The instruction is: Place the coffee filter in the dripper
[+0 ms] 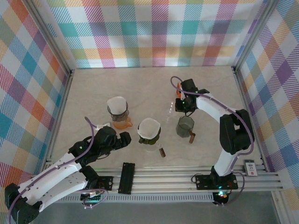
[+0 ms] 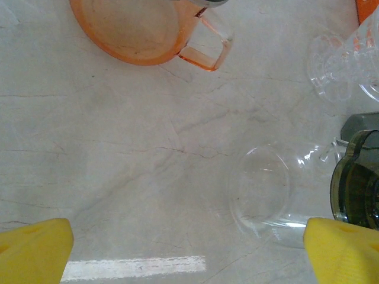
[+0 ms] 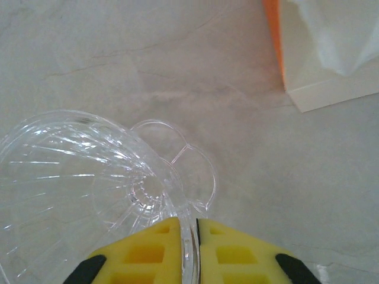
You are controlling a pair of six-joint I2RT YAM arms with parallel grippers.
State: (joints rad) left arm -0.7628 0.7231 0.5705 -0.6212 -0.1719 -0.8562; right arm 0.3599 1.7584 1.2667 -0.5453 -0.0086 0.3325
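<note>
right hand (image 3: 189, 232) narrow, pinching rim of clear dripper (image 3: 77, 177), lower left | left hand (image 2: 189, 253) wide, holding nothing | coffee filter (image 1: 149, 127) centre frame, seated in dark dripper (image 1: 150, 139) | likely thin, floppy paper: pinch upper edge lightly

Pale marble tabletop (image 1: 93, 88), pastel plaid walls (image 1: 159, 32), aluminium rails (image 1: 163, 179)

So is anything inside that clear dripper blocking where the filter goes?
Nothing visible is. The clear dripper looks empty inside, and the right claw only pinches its rim at one edge, leaving the opening free.
</note>
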